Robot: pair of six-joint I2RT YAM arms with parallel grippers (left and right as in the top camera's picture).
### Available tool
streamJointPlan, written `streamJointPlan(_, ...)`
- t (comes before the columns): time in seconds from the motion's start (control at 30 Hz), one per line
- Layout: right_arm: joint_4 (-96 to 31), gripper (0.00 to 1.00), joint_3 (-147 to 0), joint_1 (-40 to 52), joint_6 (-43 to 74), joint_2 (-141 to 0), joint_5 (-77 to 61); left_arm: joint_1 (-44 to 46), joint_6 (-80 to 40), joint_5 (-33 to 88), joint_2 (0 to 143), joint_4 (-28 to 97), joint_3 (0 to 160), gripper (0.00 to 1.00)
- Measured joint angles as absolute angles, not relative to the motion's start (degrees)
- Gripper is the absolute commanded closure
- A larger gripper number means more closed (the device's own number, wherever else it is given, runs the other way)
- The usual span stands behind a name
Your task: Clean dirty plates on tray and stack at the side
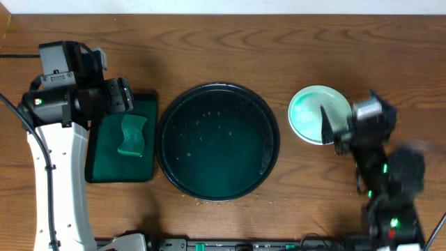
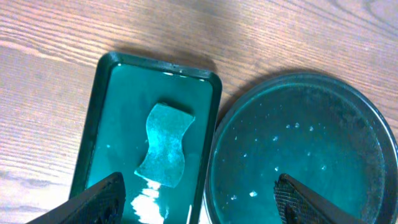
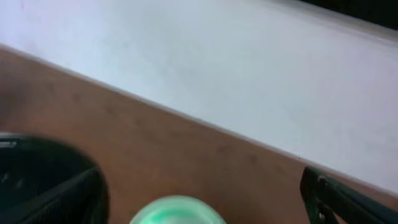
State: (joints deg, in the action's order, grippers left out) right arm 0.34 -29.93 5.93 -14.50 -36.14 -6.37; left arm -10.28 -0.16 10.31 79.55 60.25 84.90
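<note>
The black tray (image 1: pixel 218 141) sits mid-table and holds only small droplets; it also shows in the left wrist view (image 2: pixel 311 143). A pale mint plate (image 1: pixel 313 113) with a green tint lies on the wood to the right of the tray, and its top edge shows blurred in the right wrist view (image 3: pixel 177 211). I cannot tell whether other plates lie under it. My right gripper (image 1: pixel 333 132) is open over that plate's right edge, with the plate between its fingers in the right wrist view (image 3: pixel 202 199). My left gripper (image 1: pixel 120 96) is open and empty above the sponge tray (image 2: pixel 199 199).
A dark green rectangular tray (image 1: pixel 104 167) with a green sponge (image 1: pixel 132 134) lies just left of the black tray; the left wrist view shows this tray (image 2: pixel 102 118) and the sponge (image 2: pixel 165 144). A white wall (image 3: pixel 217 56) runs along the table's far edge.
</note>
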Motion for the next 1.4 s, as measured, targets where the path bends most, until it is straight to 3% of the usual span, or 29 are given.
streamJointPlan(0.17, 4.08, 0.01, -12.82, 4.25, -15.51, -20.45, -6.79, -10.28, -0.16, 10.37, 79.55, 60.18, 84.88, 0.23)
streamJointPlan(0.47, 5.85, 0.01, -1.78, 4.23, -15.68, -7.38, -8.73, -10.28, -0.16, 10.39, 79.55, 60.23, 84.9, 0.23)
streamJointPlan(0.87, -3.11, 0.01, -0.4, 4.23, -15.68, -0.71, -10.55, -10.28, -0.16, 10.37, 79.55, 60.2, 84.9, 0.23)
streamJointPlan(1.4, -3.14, 0.01, -0.4, 4.23, -15.7, -0.71, -10.52, -10.28, -0.16, 10.37, 79.55, 60.2, 84.88, 0.23)
